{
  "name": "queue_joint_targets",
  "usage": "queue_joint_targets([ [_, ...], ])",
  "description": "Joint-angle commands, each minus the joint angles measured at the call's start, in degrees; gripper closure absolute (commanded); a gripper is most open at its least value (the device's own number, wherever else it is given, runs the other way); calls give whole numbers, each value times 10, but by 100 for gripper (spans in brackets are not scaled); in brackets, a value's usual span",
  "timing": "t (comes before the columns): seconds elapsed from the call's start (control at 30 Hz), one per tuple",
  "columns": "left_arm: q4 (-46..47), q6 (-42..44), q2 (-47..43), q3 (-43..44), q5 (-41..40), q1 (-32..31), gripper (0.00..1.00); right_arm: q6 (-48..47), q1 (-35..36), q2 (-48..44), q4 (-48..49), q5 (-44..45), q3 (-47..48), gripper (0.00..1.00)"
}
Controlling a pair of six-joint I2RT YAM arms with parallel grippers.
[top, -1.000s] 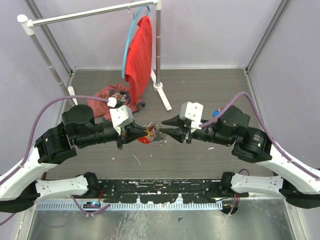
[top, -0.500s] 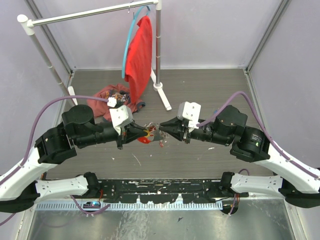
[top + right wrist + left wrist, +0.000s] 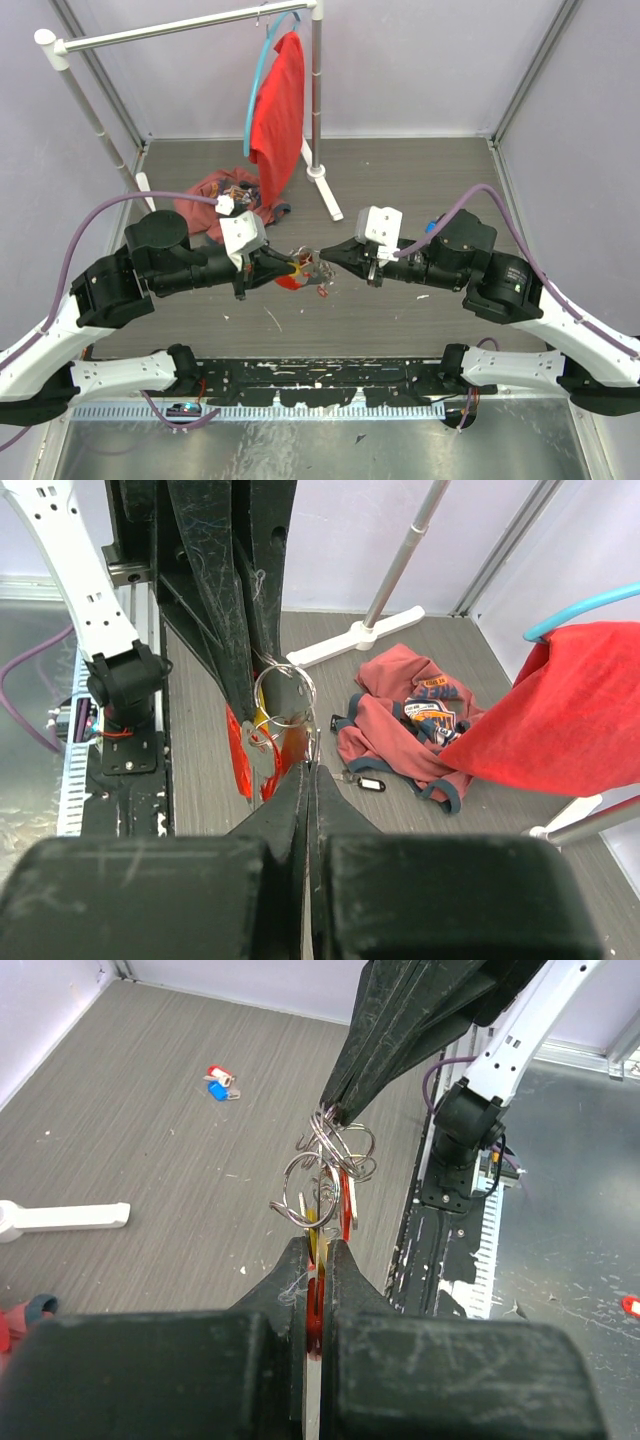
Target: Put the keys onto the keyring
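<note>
The keyring point(image 3: 325, 1165) is a cluster of thin metal rings with a red strap tag point(image 3: 347, 1210), held in the air between both grippers. My left gripper point(image 3: 318, 1245) is shut on the red and yellow tag end. My right gripper point(image 3: 310, 768) is shut on a thin ring of the cluster point(image 3: 285, 695). In the top view the two grippers meet tip to tip, left point(image 3: 290, 265) and right point(image 3: 328, 258). Two keys with red and blue heads point(image 3: 218, 1082) lie on the floor, beside my right arm in the top view point(image 3: 432, 224).
A black oblong fob point(image 3: 365, 782) lies by a crumpled red shirt point(image 3: 215, 195) at the back left. A clothes rack point(image 3: 318, 120) with a hanging red cloth point(image 3: 278, 100) stands behind. Grey walls close in the sides.
My right gripper has shut on a ring; it stood partly open at the keyring one second ago. The left arm has held still.
</note>
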Motion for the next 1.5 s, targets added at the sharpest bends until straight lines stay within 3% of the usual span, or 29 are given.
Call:
queue_joint_targets([
  [0.0, 17, -6, -3, 10, 13, -1, 100, -25, 0, 5, -28, -21, 55, 99],
  [0.37, -6, -12, 19, 36, 50, -1, 100, -78, 0, 43, -117, -63, 112, 99],
  [1.47, -10, -36, 28, 39, 81, -1, 100, -110, 0, 33, -193, -137, 140, 99],
])
